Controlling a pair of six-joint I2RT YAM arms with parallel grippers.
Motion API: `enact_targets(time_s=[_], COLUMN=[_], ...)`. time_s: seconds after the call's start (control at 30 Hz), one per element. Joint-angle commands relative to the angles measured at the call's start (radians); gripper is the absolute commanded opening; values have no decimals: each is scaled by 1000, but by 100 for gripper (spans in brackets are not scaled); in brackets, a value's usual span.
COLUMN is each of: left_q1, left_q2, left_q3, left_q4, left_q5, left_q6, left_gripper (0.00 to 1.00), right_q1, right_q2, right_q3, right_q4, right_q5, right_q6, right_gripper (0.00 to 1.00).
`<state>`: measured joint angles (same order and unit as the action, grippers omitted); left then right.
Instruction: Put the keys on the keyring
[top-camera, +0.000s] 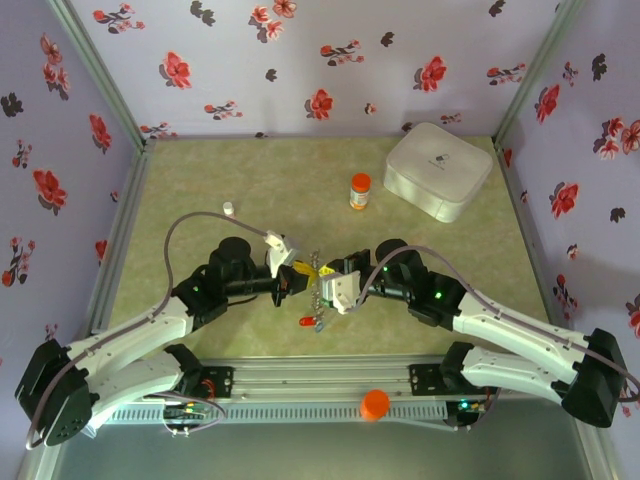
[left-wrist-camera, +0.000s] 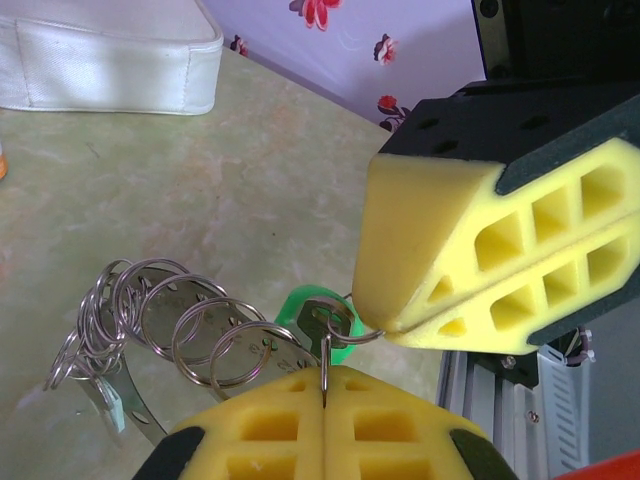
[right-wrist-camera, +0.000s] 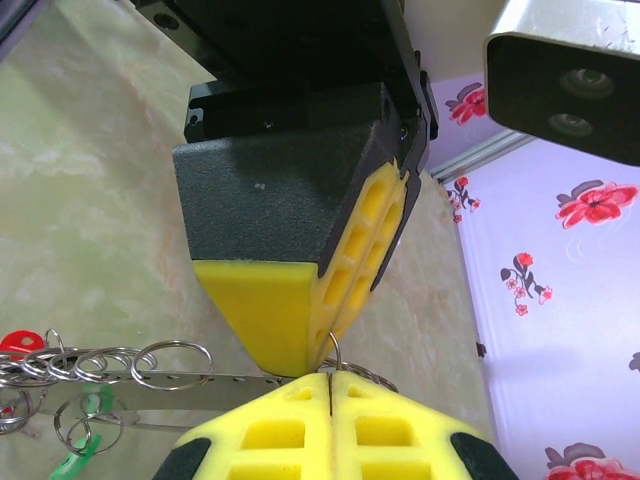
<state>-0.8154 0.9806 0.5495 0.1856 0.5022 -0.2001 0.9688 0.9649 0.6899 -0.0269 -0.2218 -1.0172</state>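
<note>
My left gripper (top-camera: 290, 276) and right gripper (top-camera: 336, 284) meet tip to tip above the table's middle. Both are shut on one small split ring (left-wrist-camera: 340, 335), which carries a key with a green tag (left-wrist-camera: 300, 305). In the left wrist view my left gripper (left-wrist-camera: 325, 385) pinches the ring from below and the right gripper (left-wrist-camera: 385, 330) from the upper right. The keyring (left-wrist-camera: 165, 305) is a flat grey metal band threaded with several split rings, stretching left of the jaws. In the right wrist view the keyring (right-wrist-camera: 200, 380) runs left from my right gripper (right-wrist-camera: 329, 385). A red tag (right-wrist-camera: 14, 342) hangs at the far left.
An orange-capped bottle (top-camera: 360, 190) and a white case (top-camera: 438, 170) stand at the back right. A small white vial (top-camera: 228, 208) is at the back left. An orange cap (top-camera: 375, 403) lies on the front rail. A red-tagged key (top-camera: 307, 321) hangs below the grippers.
</note>
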Motion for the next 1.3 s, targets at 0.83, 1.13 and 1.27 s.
enact_targets(time_s=[0.83, 1.13, 1.27], left_q1=[1, 2, 1], left_q2=[-14, -19, -23], left_q3=[23, 31, 32], left_q4=[69, 58, 56], left_q5=[22, 4, 4], left_q6=[9, 19, 25], left_gripper=[0, 0, 0], right_q1=[14, 13, 14], right_q2=[9, 16, 29], right_q3=[44, 57, 68], right_q4=[-79, -122, -144], right_q5=[-42, -67, -74], right_q6=[44, 51, 57], right_gripper=[0, 0, 0])
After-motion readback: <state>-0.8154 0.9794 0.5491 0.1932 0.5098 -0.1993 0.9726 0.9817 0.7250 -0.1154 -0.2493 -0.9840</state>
